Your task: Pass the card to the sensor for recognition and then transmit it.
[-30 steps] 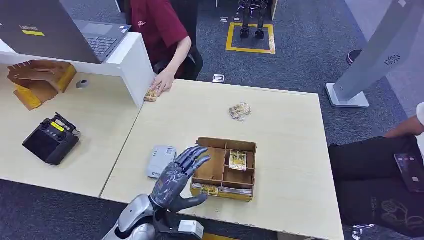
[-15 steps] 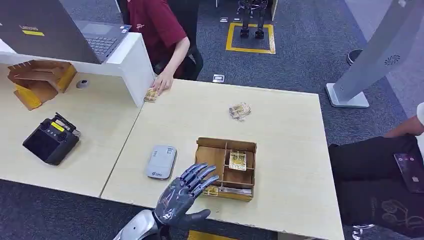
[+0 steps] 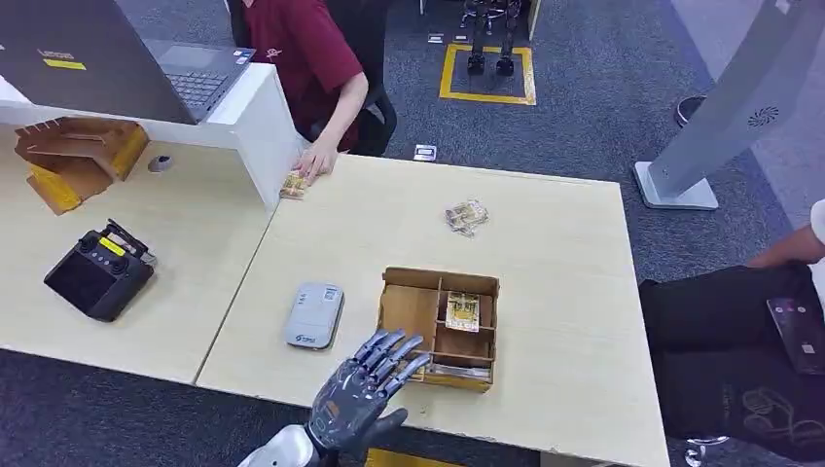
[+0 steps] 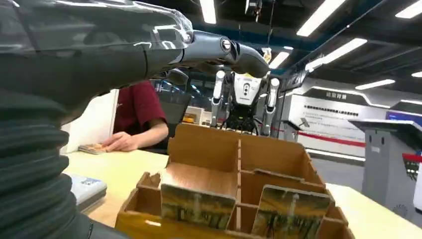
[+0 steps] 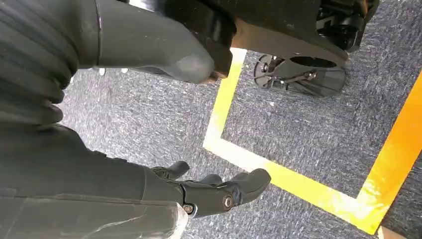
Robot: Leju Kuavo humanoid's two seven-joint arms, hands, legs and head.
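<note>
My left hand hovers at the table's front edge with its fingers spread, holding nothing, just in front of the left corner of the brown cardboard box. One card stands in an inner compartment, and more cards sit in the front slot. In the left wrist view my fingers reach above the box, with two upright cards in its near slots. The grey-white sensor lies left of the box. My right hand hangs over the floor, fingers apart and holding nothing.
A loose card bundle lies on the far part of the table. A seated person in red rests a hand on another stack at the white divider. A black controller sits on the left desk. A second person's dark trousers are at the right.
My left hand has drawn back from above the sensor and the box's left edge towards the table's front edge, still spread and holding nothing. Nothing else has moved.
</note>
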